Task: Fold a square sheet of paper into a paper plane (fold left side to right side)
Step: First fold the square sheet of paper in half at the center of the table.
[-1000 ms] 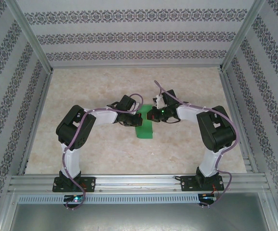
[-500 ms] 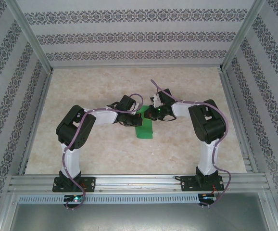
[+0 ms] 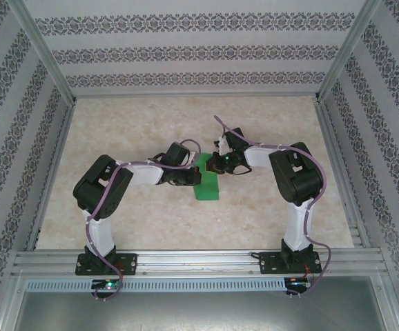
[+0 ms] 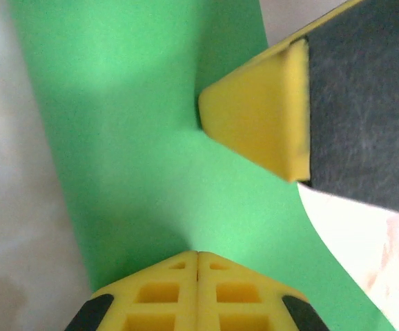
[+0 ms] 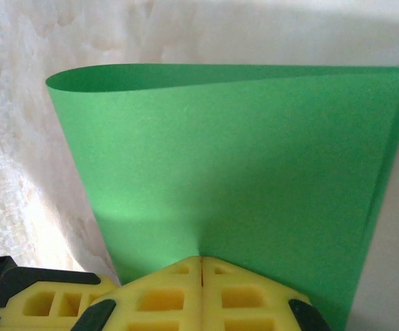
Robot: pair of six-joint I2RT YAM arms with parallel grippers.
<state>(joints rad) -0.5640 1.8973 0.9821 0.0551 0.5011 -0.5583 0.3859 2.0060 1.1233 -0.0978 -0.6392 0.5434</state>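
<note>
Over the green sheet (image 3: 208, 188), the left pincer (image 3: 195, 178) has shifted nearer.

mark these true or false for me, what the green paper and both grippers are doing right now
1. The thin bright green sheet of paper lies on the beige marbled table between the two arms. True.
2. The left gripper has its yellow fingers spread wide open. False: its fingers are shut, tips together over the paper.
3. The right gripper is shut, its tips at the paper. True.
4. The paper lies flat as one unfolded layer. False: it is doubled over, with a rounded, uncreased bend along one edge in the right wrist view.
</note>
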